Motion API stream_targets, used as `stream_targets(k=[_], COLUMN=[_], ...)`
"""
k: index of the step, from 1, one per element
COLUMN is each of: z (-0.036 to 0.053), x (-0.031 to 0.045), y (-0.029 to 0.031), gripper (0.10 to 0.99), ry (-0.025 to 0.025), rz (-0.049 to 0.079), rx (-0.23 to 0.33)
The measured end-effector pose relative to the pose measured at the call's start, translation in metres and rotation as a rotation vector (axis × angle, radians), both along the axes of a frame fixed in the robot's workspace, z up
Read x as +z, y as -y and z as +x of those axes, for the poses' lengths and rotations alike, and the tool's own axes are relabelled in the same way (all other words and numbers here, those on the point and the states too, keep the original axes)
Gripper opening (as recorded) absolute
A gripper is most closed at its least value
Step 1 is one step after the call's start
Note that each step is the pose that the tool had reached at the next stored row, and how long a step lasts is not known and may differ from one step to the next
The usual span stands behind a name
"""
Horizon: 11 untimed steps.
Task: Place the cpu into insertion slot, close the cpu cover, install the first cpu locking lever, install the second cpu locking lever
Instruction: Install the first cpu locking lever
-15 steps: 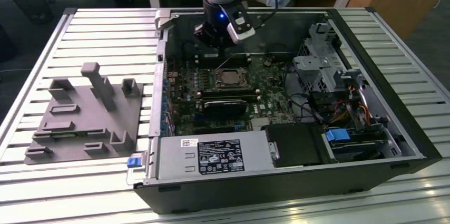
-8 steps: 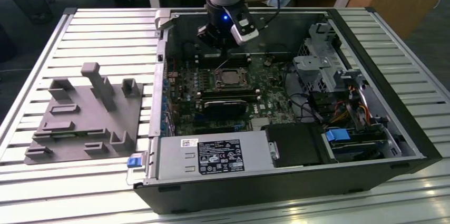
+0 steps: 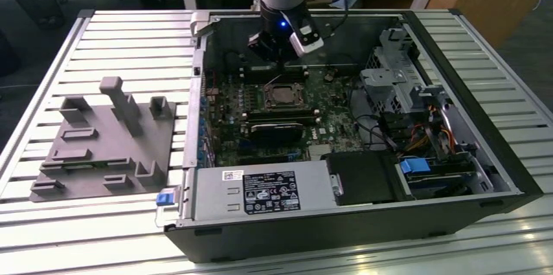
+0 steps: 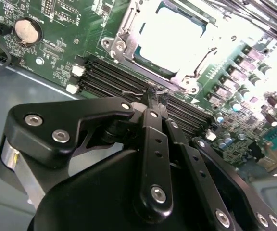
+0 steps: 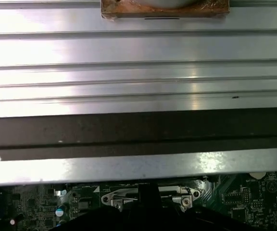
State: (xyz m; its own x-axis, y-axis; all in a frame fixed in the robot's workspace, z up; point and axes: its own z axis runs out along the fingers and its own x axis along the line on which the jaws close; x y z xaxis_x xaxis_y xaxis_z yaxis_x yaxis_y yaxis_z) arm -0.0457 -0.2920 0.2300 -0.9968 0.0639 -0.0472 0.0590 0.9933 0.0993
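In the second wrist view the cpu [image 4: 169, 38] lies glaring bright in the insertion slot [image 3: 283, 97], and the silvery cpu cover [image 4: 189, 72] frames it flat. My gripper [image 4: 150, 98] is shut, its tips pressed together just past the socket's edge, over the black memory slots [image 4: 105, 77]. A thin wire locking lever [image 4: 169, 89] runs right at the fingertips; I cannot tell whether it is pinched. In the exterior view the gripper [image 3: 278, 61] hangs inside the open computer case, just behind the socket. The first wrist view shows the socket frame [image 5: 179, 198] beside the dark fingers [image 5: 148, 192].
A black heatsink block [image 3: 276, 134] sits in front of the socket. The power supply [image 3: 259, 194] and drive cage [image 3: 397, 81] crowd the case. A grey fixture [image 3: 103, 139] lies on the slatted table [image 3: 129, 35] at the exterior view's left. A coin cell [image 4: 27, 31] sits on the board.
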Motion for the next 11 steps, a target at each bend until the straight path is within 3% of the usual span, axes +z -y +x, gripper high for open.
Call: stream_targets(k=[11], z=[0.0119], x=[-0.0079], y=[-0.0004], gripper=[0.106], ry=[-0.0028], rz=[0.000], rx=[0.004])
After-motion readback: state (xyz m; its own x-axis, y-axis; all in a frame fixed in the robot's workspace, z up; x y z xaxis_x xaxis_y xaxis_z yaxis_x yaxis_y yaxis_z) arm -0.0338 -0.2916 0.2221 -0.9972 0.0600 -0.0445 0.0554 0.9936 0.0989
